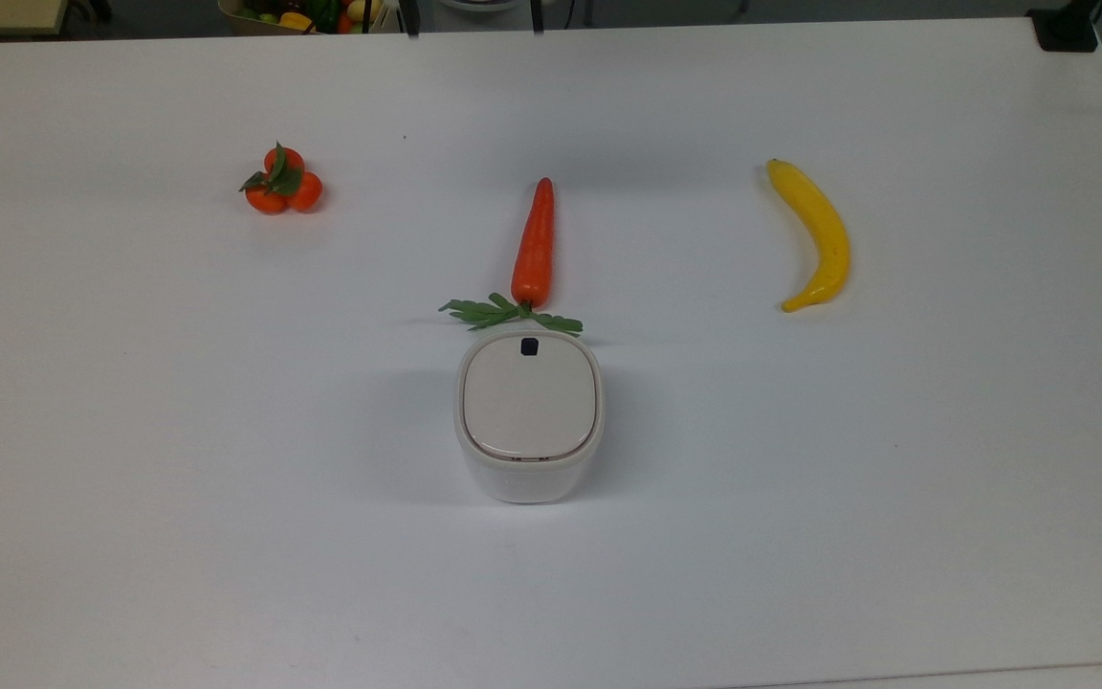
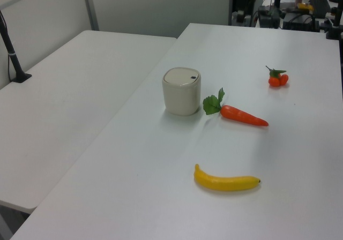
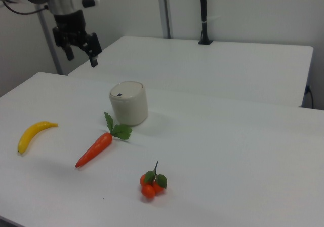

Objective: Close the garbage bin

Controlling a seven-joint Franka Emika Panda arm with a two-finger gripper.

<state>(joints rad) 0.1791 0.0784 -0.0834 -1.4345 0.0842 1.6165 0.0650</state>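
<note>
The end effector (image 3: 80,48) hangs high with its fingers spread and nothing between them, well apart from the garbage bin (image 1: 529,416) on the white desk (image 1: 895,478) below; the beige lid (image 1: 530,397) sits flat, so the closing looks done. Nothing stands between them: the banana (image 1: 817,234), carrot (image 1: 533,242) just beside the bin, and tangerines (image 1: 282,182) all lie below it.

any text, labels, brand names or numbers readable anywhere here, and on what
None can be read.
garbage bin: its lid bears a small black button, no lettering visible on it.
carrot, banana, oranges: no stickers or print.
gripper: no legible marking on it or the arm.
</note>
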